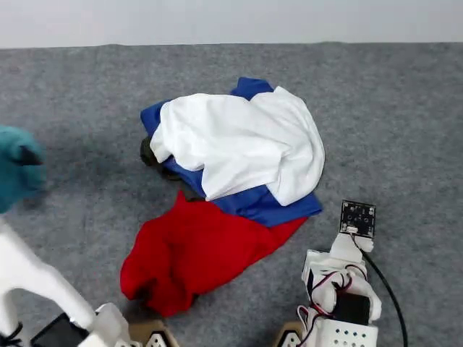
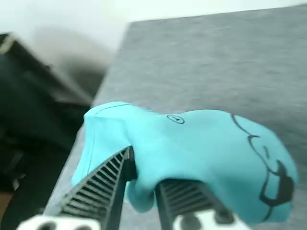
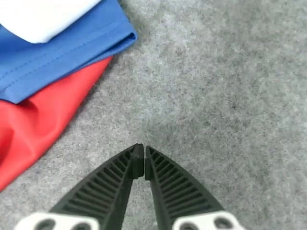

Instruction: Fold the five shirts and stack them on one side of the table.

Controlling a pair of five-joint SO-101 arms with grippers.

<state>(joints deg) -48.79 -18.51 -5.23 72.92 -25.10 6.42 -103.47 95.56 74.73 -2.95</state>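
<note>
The left gripper (image 2: 144, 167) clamps a bunched turquoise cotton shirt with a dark line drawing (image 2: 201, 153), its ribbed black fingers (image 2: 103, 184) biting into a fold. It holds the shirt raised at the far left side of the grey felt-covered table (image 1: 405, 108), where the table's edge runs just beside the cloth. The right gripper (image 3: 144, 160) is closed on nothing, tips touching, and points down at bare felt. Just beside it lie a corner of the royal-blue shirt (image 3: 62, 52) and the hem of the bright red shirt (image 3: 33, 124). Those two sit in a loose heap mid-table under a crumpled white shirt (image 1: 239, 141), with a dark garment (image 1: 148, 153) peeking out beneath. The heap lies well apart from the held shirt, toward the robot's right. The right arm is clearly the nearer to it, but the next pick looks to be the left arm's.
</note>
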